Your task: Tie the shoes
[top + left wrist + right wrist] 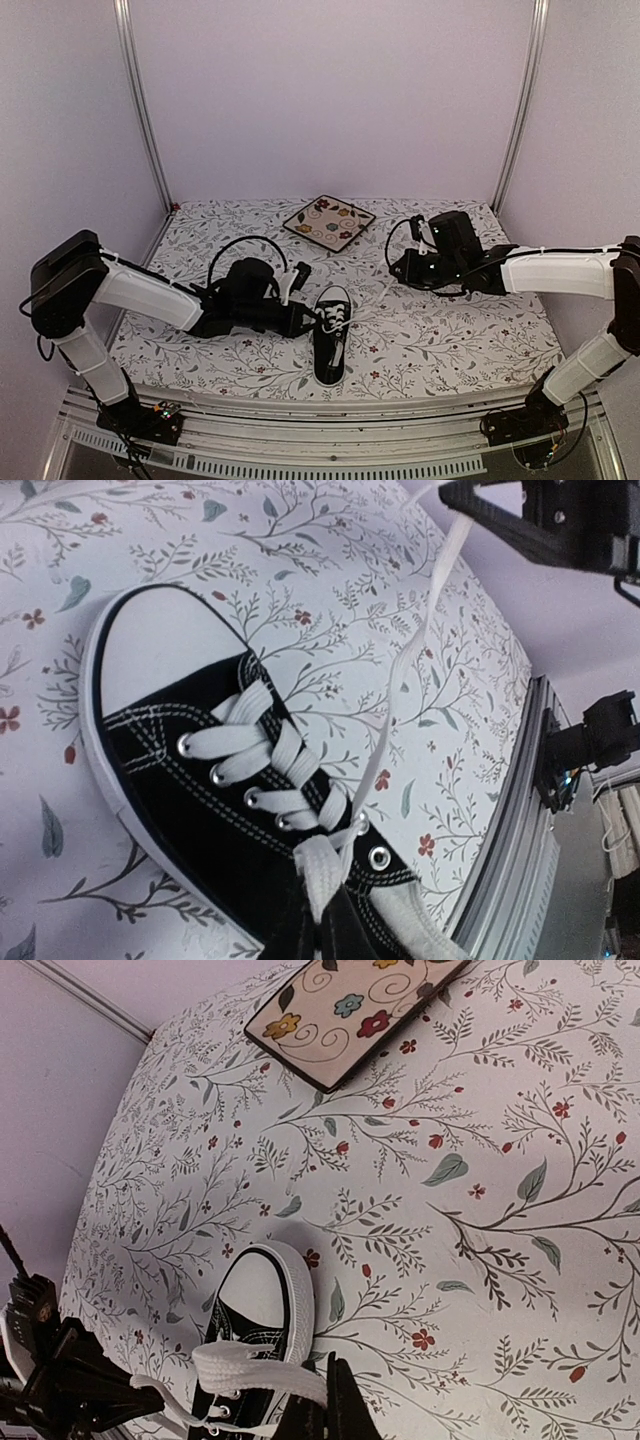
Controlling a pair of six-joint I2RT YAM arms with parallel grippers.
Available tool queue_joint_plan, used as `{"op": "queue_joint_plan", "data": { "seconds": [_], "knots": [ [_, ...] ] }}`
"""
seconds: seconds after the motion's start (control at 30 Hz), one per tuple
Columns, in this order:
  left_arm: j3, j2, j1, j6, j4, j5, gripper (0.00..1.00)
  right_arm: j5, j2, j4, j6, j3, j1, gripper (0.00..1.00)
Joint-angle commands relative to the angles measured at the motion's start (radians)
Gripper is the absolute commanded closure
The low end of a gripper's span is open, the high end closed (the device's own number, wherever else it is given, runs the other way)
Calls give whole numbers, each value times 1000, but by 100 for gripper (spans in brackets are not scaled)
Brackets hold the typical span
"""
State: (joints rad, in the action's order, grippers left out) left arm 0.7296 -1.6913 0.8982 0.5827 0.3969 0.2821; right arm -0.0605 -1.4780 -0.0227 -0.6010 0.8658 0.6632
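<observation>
Seen from above, a black canvas sneaker [332, 345] is sitting on its sole near the front edge of the bench [450, 330], toe pointing away toward a square floral plate [328, 221] that is lying well behind it. The left hand [303, 318] is reaching in just beside the lacing, and the right hand [400, 270] is hanging off to the right, apparently so the two ends are drawn apart for a knot. From the left wrist, the left hand's dark fingers are pinching shut on a flat woven white lace [318, 875] just above the top metal eyelets [380, 857]. A second lace [405, 690] is stretching in a thin line up to the right hand, and the smooth white rubber toe cap [165, 645] is rounding off the stitched canvas. From the right wrist, the right hand is closing tight on that second lace, whose broad soft end is folding across the shoe's throat. A matte cloth [520, 1190] printed with leafy sprigs and red blossoms is covering the bench under the glossy, dark-rimmed plate.
</observation>
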Motion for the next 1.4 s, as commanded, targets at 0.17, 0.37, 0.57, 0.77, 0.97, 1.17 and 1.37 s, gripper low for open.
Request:
{"op": "queue_joint_plan", "data": {
  "seconds": [0.17,0.37,0.57,0.77,0.97,1.17,1.37],
  "knots": [
    [-143,166,0,-85,-160,-103,50,-18,-35,24,21,9,10,98],
    [-61,141,-20,-160,-190,-60,34,-22,-35,33,15,-4,9,98],
    [78,18,-19,-273,-270,-62,32,-27,-31,33,16,-1,9,98],
    [104,-32,-37,-373,-285,-66,31,-32,-28,33,18,-2,9,98],
    [61,-21,-64,-391,-191,71,38,-36,-31,40,14,-9,9,98],
    [73,-53,-77,-390,-193,91,61,-42,-38,41,12,-4,9,98],
    [82,-60,-83,-392,-197,82,80,-45,-40,43,13,-2,9,98]
  ]
}}
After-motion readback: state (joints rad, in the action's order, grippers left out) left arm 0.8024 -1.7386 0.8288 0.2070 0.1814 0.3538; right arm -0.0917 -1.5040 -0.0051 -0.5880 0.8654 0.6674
